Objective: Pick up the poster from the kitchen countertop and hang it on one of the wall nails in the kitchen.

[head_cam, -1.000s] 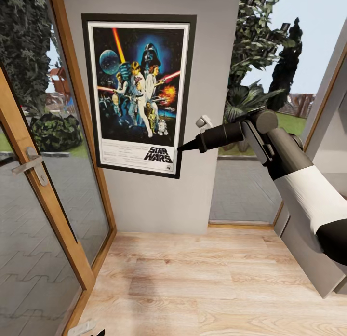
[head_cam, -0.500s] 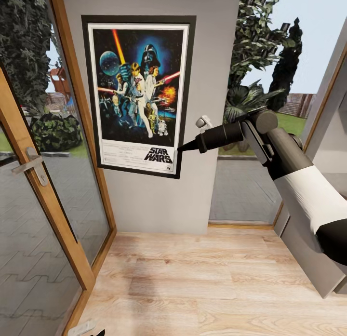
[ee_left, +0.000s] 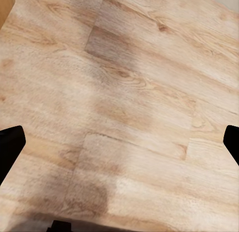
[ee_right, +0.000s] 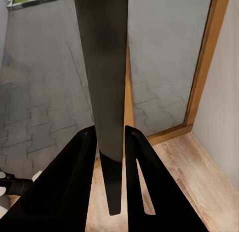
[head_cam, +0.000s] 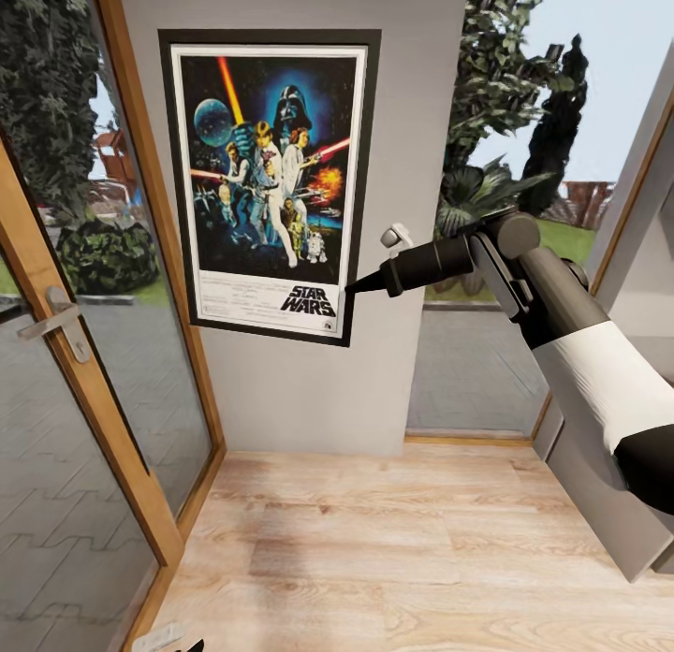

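Right wrist view: right gripper (ee_right: 110, 142) clamps the poster (ee_right: 103, 67) edge-on, artwork hidden.

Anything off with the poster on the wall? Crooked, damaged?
Slightly askew: the poster lies against the grey wall with its top leaning a bit left, bottom edge sloping down to the right. The right gripper is clamped on its lower right edge, frame between the fingers. No damage visible.

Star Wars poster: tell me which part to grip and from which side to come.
Grip the poster at its thin framed right edge, low down, coming edge-on from the right. It stands flat against the grey wall, so only the edge offers two faces. The right pincer already clamps there, its fingers either side of the dark edge.
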Controlling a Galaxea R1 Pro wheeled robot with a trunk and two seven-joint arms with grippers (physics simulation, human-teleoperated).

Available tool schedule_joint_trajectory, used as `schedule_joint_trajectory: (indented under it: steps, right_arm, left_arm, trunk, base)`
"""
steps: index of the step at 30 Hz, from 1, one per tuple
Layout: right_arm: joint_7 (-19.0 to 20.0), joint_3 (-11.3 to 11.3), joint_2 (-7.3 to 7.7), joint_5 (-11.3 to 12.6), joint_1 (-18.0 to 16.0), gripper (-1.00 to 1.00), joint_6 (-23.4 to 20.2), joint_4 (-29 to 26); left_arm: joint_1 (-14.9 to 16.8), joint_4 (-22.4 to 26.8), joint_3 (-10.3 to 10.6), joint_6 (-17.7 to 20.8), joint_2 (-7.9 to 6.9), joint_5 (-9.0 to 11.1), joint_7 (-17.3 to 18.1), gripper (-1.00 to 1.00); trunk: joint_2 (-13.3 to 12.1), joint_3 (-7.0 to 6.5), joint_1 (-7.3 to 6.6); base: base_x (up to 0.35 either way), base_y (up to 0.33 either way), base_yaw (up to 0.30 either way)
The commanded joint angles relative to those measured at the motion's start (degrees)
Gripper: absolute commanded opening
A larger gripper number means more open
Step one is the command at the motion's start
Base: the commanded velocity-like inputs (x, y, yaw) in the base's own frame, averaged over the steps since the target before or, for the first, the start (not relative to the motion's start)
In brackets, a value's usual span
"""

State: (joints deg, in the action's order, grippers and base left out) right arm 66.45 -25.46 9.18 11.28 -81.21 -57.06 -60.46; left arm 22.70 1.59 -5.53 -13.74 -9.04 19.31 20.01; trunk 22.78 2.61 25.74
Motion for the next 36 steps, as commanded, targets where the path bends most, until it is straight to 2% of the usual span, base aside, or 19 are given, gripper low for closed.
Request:
schedule_joint_trajectory:
  steps: [1, 20, 36]
  right_arm:
    - [0.0, -0.1, 0.05, 0.3, -0.1, -1.0, -0.3, 0.0]
    - [0.1, -0.1, 0.45, 0.3, -2.5, -1.0, -0.4, 0.2]
    - [0.1, -0.1, 0.49, 0.3, -2.5, -1.0, -0.4, 0.2]
  left_arm:
    - [0.1, -0.1, -0.4, -0.1, -0.01, 0.0, 0.4, 1.0]
    - [0.1, -0.1, -0.4, -0.1, -0.02, 0.0, 0.4, 1.0]
    - [0.1, 0.0, -0.4, -0.1, -0.05, 0.0, 0.4, 1.0]
  trunk:
    - [0.1, 0.14, 0.05]
    - [0.1, 0.14, 0.05]
    - [0.1, 0.14, 0.05]
  base:
    - [0.05, 0.0, 0.0]
    - [0.022, 0.0, 0.0]
    - [0.293, 0.0, 0.0]
